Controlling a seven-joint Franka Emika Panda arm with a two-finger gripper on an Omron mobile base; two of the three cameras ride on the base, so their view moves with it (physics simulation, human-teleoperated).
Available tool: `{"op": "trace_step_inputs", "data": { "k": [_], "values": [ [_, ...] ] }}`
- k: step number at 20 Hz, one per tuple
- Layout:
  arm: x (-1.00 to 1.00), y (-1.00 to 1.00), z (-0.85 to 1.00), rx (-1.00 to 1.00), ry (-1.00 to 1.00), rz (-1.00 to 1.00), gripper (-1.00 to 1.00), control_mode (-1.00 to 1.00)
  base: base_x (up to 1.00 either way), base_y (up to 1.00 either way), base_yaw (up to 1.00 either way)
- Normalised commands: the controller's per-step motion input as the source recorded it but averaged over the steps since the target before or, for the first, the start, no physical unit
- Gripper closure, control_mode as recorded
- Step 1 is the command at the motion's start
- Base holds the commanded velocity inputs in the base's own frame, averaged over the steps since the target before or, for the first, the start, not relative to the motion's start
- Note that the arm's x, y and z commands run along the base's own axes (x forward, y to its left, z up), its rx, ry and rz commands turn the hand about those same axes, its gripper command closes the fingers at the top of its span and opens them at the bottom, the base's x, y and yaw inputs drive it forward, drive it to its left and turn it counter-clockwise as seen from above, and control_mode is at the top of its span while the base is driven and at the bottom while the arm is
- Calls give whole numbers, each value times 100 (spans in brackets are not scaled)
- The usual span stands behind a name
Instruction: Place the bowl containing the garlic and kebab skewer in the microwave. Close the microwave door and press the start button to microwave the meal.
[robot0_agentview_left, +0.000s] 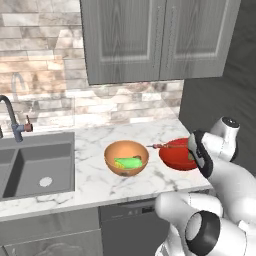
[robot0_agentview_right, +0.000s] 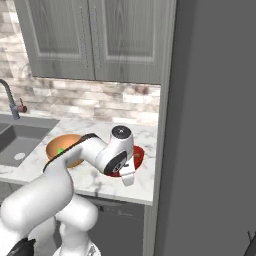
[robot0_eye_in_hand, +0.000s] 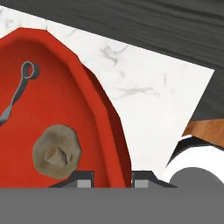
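- Nearest the hand camera, the two small dark fingertips (robot0_eye_in_hand: 84, 176) of the gripper (robot0_eye_in_hand: 112, 178) rise on either side of the rim of the wide, shallow, glossy red bowl (robot0_eye_in_hand: 52, 109), one tip inside the wall and one outside it.
- That straddle looks chosen for a rim pinch: the bowl is too wide to span, so its thin wall is the natural place to take it.
- The jaws stand only a little apart, about the width of the wall between them; I cannot tell whether the pads already press on it or merely flank it.
- Inside the bowl the small brownish-grey rounded garlic lump (robot0_eye_in_hand: 56, 151) lies just beside the inner fingertip, and the looped end of the thin kebab skewer (robot0_eye_in_hand: 18, 92) rests farther along the floor, apart from the tips.
- From the left base camera the bowl (robot0_agentview_left: 176, 156) sits on the white marble counter (robot0_agentview_left: 90, 185), near the tall dark panel at its right end, with the skewer (robot0_agentview_left: 167, 145) jutting over its rim toward the orange-tan bowl (robot0_agentview_left: 126, 158) holding a green item, which stands just beside it.
- The arm reaches down over the bowl's right side, so the lift should be kept level to keep the food in.
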Motion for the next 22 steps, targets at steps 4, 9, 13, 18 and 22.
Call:
{"op": "trace_step_inputs", "data": {
  "k": [4,9,13,18,22],
  "values": [
    [-41,43,57,-3,-44,0,100,-100,0,0,0],
    [-30,63,60,0,-52,0,100,-100,0,0,0],
    [-26,61,88,0,-33,0,100,-100,0,0,0],
    [-13,36,100,0,-4,8,100,-100,0,0,0],
    [-30,20,98,0,0,9,100,-100,0,0,0]
  ]
}}
